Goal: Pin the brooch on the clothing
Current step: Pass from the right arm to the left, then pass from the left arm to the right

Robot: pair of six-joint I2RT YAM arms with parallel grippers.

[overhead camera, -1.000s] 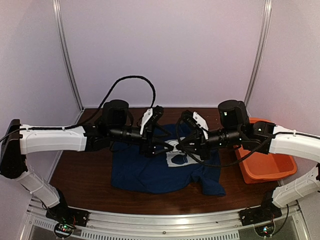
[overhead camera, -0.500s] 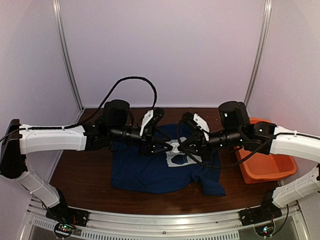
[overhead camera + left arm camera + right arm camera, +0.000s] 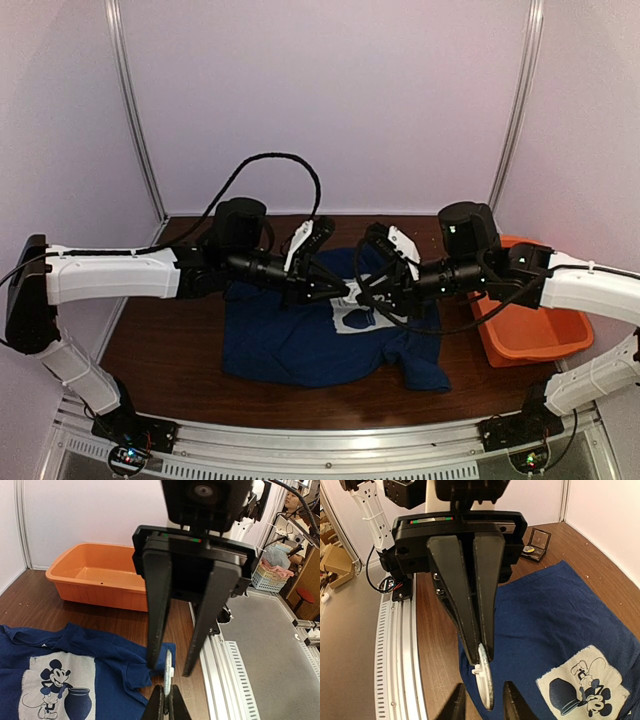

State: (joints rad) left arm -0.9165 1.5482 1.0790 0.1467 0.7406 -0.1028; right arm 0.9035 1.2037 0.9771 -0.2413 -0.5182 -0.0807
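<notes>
The brooch [image 3: 483, 667] is a small silvery disc seen edge-on, hanging in the air above the clothing [image 3: 300, 340], a navy T-shirt with a white mouse print [image 3: 57, 685] spread on the table. My left gripper [image 3: 166, 689] is shut on the brooch [image 3: 168, 672]. My right gripper [image 3: 484, 685] faces it tip to tip and stands open, its fingers [image 3: 157, 615] on either side of the disc without touching it. In the top view both grippers [image 3: 345, 290] [image 3: 366, 292] meet over the shirt's chest print.
An orange plastic tub [image 3: 530, 330] sits at the table's right end. A small black hinged box [image 3: 537, 542] lies open on the wood beyond the shirt's far left side. The aluminium rail [image 3: 235, 670] runs along the near table edge.
The left gripper has closed on the brooch and shifted slightly right. The right gripper, shut on the brooch before, has opened off it.
</notes>
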